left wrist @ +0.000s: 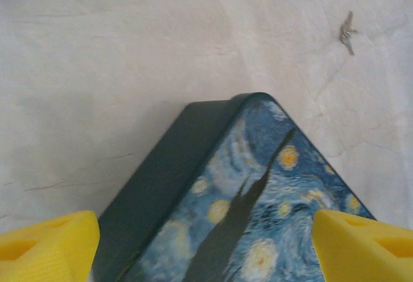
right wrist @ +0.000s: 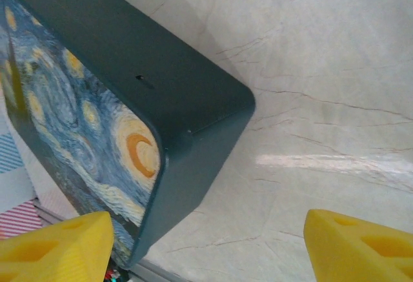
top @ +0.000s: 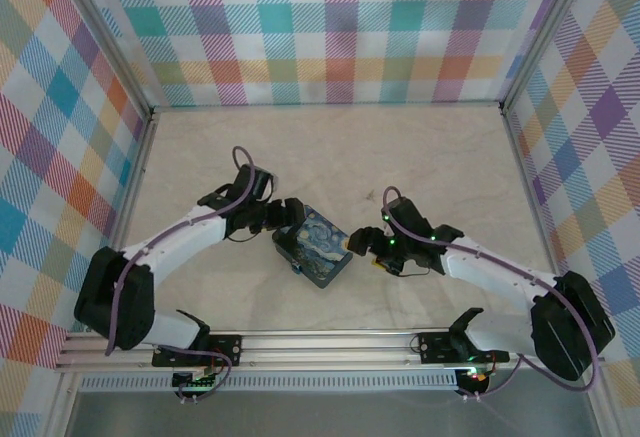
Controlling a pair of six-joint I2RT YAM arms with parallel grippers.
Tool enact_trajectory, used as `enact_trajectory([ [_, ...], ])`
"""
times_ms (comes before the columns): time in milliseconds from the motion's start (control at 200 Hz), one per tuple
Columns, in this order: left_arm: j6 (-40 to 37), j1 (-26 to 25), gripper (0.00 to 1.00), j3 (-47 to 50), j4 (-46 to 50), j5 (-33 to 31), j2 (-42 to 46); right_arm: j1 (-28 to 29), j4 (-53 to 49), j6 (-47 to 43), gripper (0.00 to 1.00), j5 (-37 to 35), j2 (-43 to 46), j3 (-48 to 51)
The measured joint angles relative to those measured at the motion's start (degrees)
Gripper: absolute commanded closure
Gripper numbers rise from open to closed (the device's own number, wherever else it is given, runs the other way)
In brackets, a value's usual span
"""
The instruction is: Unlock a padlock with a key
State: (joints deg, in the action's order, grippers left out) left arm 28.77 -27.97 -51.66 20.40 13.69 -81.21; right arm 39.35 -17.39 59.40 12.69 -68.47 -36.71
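Left tool (left wrist: 205, 240), fingers spread wide, straddles the starry box (left wrist: 258, 191) corner; the left wrist view adds a small metal object (left wrist: 347, 32) on the worktop (left wrist: 97, 69). Right tool (right wrist: 206, 230), likewise spread, flanks the box.

A starry-painted blue box (top: 320, 247) sits on the marble table (top: 250, 157).

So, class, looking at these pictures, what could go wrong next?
The open left gripper straddles a corner of the dark teal box with the starry painted top; closing there could twist it aside.
A small grey metal piece, possibly the key, lies on the pale marbled table; a sliding box might knock it.
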Motion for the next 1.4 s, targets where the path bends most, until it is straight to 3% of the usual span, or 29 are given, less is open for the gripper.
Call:
enact_trajectory([
  [275, 0.1, 0.0, 0.24, 1.5, -3.2, 6.4, 0.0, 0.1, 10.6, 3.6, 0.38, 4.2, -9.6, -0.5],
  [655, 2.3, 1.2, 0.34, 10.4, -4.6, 1.4, 9.4, -1.3, 5.9, -1.9, 0.47, 3.5, -23.4, -15.6],
  [875, 5.0, 1.1, 0.36, 11.8, -5.9, 0.2, 10.4, -3.6, 3.3, -7.9, 0.49, 2.5, -31.6, -26.2],
  [1405, 6.8, -0.4, 0.38, 2.2, -9.4, 0.2, -4.6, -9.8, 0.9, -15.5, 0.47, 1.7, -37.2, -33.9],
])
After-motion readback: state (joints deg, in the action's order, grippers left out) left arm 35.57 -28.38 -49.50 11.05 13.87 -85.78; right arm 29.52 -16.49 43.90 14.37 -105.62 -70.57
